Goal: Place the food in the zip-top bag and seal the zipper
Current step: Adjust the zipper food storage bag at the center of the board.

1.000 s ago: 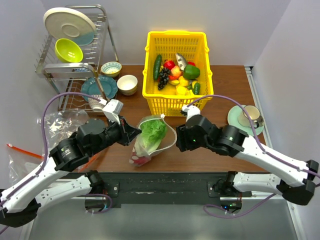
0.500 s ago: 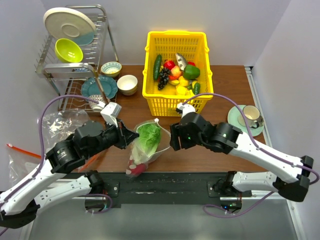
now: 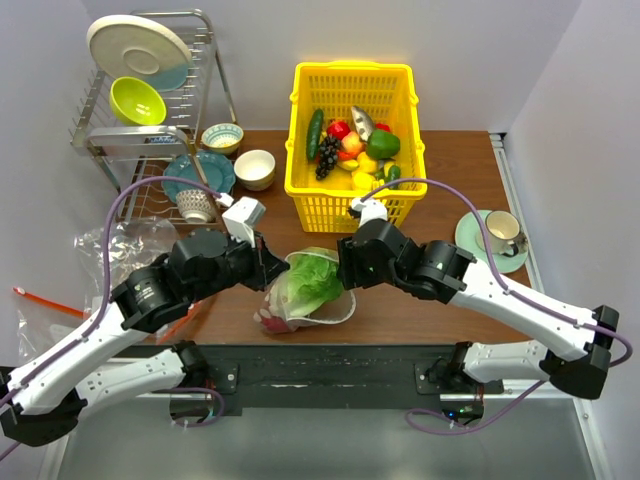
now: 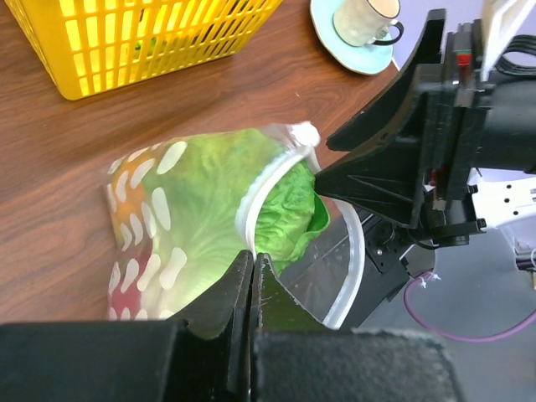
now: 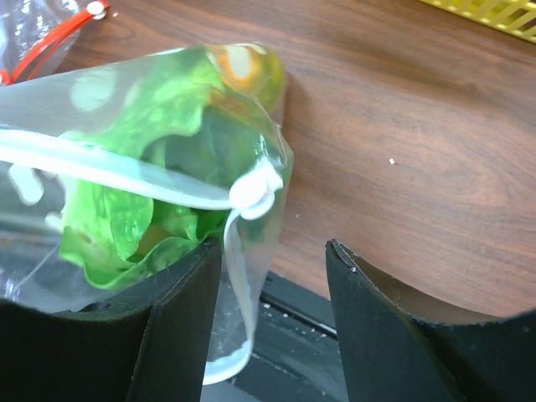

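My left pincer [image 4: 253, 258] clamped on white-dotted zip-top bag [image 4: 159, 209] rim, lettuce [image 4: 289, 209] inside; right pincer [image 5: 272, 244] agape beside it. Brown wood-grain table [image 4: 50, 184], pale walls [image 3: 460, 60].

The zip-top bag [image 4: 167, 243] is clear, glossy plastic film with matt white dots; the lettuce [image 4: 289, 213] inside looks like waxy plastic. Table [image 5: 419, 126] — smooth dark wood grain. Basket [image 3: 335, 205] — shiny yellow plastic.

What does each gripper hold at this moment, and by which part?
The left gripper pinches the zip-top bag at its mouth edge, by the zipper. The right gripper is open and holds nothing.
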